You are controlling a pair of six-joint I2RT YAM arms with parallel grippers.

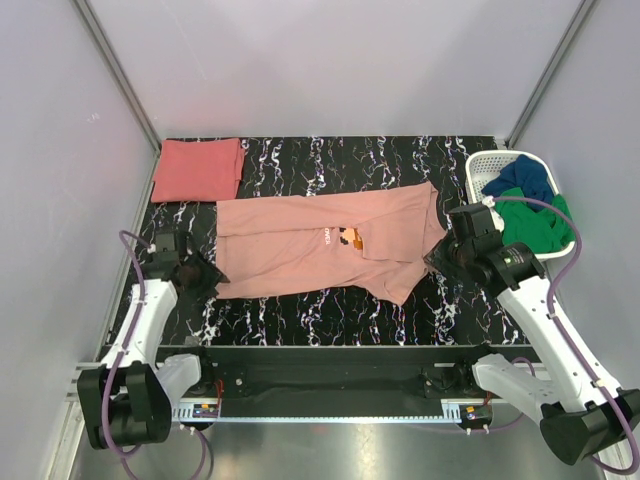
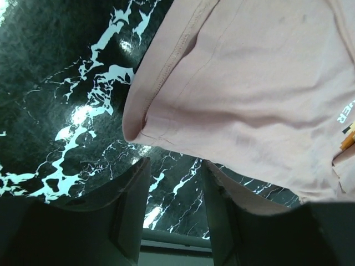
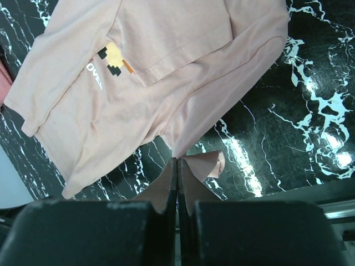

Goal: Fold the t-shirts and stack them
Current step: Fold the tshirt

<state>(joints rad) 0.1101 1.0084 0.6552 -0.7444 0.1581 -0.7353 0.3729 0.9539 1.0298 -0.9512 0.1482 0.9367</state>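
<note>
Here right fingers (image 3: 162,191) pinch pink t-shirt (image 3: 144,83); left fingers (image 2: 130,216) gape beside it.

The top camera looks down from behind on the whole table (image 1: 330,320). The left wrist camera hangs low and the right one higher over the pink shirt (image 1: 300,245), which all three share.

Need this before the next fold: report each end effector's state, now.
Left end effector: open, nothing between its fingers, pink t-shirt just beside it.
Right end effector: closed, pinching an edge of the pink t-shirt.
</note>
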